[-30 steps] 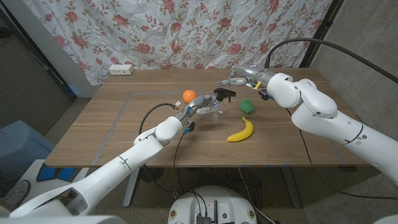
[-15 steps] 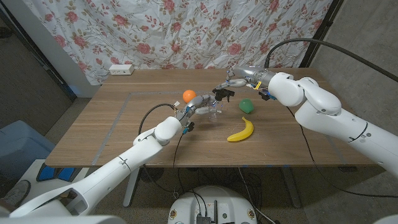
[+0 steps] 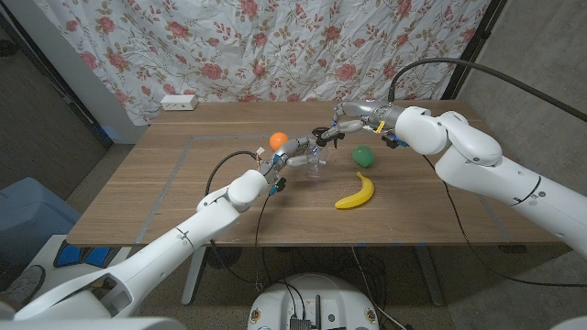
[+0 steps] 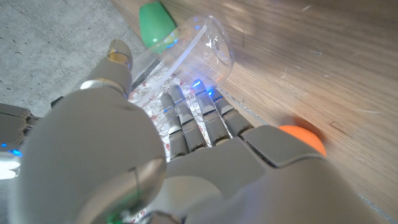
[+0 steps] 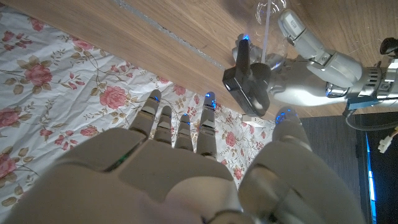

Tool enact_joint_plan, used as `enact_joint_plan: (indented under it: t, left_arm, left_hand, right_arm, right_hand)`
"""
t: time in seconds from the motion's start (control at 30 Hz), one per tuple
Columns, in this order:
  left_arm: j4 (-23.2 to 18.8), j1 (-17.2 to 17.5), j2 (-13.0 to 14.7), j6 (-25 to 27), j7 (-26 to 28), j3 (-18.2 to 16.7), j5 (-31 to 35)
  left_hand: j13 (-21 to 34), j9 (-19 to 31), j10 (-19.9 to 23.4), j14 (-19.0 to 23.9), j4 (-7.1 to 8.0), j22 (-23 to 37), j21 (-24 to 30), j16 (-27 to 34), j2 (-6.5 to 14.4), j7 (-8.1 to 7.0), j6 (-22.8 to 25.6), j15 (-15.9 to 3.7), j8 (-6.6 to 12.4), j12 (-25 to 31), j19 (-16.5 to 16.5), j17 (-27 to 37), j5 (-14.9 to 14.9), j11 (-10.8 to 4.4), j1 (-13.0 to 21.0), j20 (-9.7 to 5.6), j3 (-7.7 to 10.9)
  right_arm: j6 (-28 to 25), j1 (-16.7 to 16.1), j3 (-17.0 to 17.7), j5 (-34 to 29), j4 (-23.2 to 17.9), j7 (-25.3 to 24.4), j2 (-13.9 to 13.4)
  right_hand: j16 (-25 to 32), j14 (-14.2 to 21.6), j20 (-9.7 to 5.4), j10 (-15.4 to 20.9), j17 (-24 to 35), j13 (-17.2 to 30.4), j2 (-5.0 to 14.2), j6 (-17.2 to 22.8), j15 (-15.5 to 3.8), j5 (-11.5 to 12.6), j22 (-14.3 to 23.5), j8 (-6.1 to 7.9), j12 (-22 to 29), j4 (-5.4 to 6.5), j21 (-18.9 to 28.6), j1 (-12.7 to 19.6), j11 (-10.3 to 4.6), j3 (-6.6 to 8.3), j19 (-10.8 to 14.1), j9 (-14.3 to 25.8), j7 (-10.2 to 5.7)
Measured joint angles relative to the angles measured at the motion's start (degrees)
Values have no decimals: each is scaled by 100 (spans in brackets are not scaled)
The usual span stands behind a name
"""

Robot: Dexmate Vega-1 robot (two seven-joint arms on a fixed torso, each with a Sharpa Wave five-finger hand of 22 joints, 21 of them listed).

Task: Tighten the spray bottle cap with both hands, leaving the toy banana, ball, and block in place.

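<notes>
Head view shows the clear plastic spray bottle (image 3: 315, 161) standing near the middle of the wooden table (image 3: 147, 192), with its black trigger-spray cap (image 3: 327, 137) on top; taking the bottle as landmark, the orange ball (image 3: 279, 140) sits just beside it on the robot's left and slightly farther back, the green rounded block (image 3: 364, 156) lies near it on the robot's right, and the yellow toy banana (image 3: 356, 192) lies nearer the robot than the block. The left hand (image 3: 295, 160) reaches in from the robot's left and wraps its fingers around the bottle's clear body, holding it; the left wrist view shows those fingers (image 4: 199, 121) lying along the transparent wall. The right hand (image 3: 344, 123) comes from the robot's right with its arm bent high, fingers spread and reaching toward the cap; in the right wrist view its fingertips (image 5: 207, 102) stand just beside the black cap (image 5: 247, 84), and I cannot tell whether they touch it, so it appears to hold nothing yet. The bottle looks empty, so it is probably light, thin-walled and slick, liable to dent or twist under a hard squeeze; a firm hold low on the body and a pinch around the cap's collar, not the jutting trigger, seem the best purchase.
</notes>
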Motion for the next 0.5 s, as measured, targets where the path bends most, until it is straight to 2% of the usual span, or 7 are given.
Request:
enact_joint_plan:
  t: [0.03,0.13,0.17,0.2,0.27,0.4,0.5]
  left_arm:
    - [3,-2,-1,-2,-5,1,-2]
    - [40,-22,-18,-10,-9,10,-7]
    - [40,-22,-18,-17,-11,10,-9]
    - [60,-32,-27,-22,-13,14,-10]
    - [94,-49,-47,-30,-15,24,-11]
    - [130,-71,-66,-48,-21,36,-11]
    - [164,-91,-86,-54,-26,48,-11]
  left_hand:
    - [5,-1,0,0,0,0,0,0,0,0,0,0,0,0,19,0,0,0,0,-20,0]
    - [12,-7,0,0,0,0,0,0,0,6,6,0,0,-1,29,0,0,0,0,-29,0]
    - [13,-7,0,0,0,0,0,0,0,6,6,0,0,-3,29,0,0,0,0,-29,0]
    - [13,-13,0,0,-10,0,0,0,0,6,6,0,0,-4,29,0,0,0,0,-29,10]
    - [13,-17,0,0,-20,0,0,0,0,6,6,0,0,-4,29,0,0,-1,0,-29,20]
    - [14,-17,9,0,-20,0,0,0,0,6,6,0,0,-18,28,3,-1,-10,0,-29,20]
    - [14,-16,9,0,-20,0,0,0,0,6,7,0,0,-23,29,14,-5,-10,0,-29,20]
  right_arm:
    - [0,10,-14,-4,14,3,8]
    - [5,29,-42,-57,49,34,29]
    - [5,34,-57,-57,69,34,41]
    - [5,37,-67,-82,85,43,52]
    - [5,40,-82,-121,110,47,71]
    - [-17,41,-109,-172,146,47,121]
    - [-92,33,-122,-237,162,26,163]
  right_hand:
    - [0,0,0,0,0,0,-67,0,0,0,0,0,0,-17,0,67,0,17,0,0,0]
    - [0,0,0,0,0,0,-35,-7,0,0,0,0,0,-32,0,111,0,51,0,0,-37]
    - [0,-2,0,0,0,0,-102,12,-3,0,0,0,0,-31,0,182,0,70,0,6,-73]
    - [0,-20,0,0,-10,0,-75,11,-20,0,0,6,7,-23,0,268,0,89,0,21,-73]
    - [0,-20,0,0,-26,23,-117,80,-20,0,0,74,29,-22,0,388,0,123,0,27,-137]
    - [0,21,0,65,-26,20,-165,444,-61,0,0,257,68,13,0,572,-64,203,1,78,-100]
    - [0,56,0,130,-26,10,-185,697,-92,0,0,383,109,51,0,592,-80,240,1,105,-114]
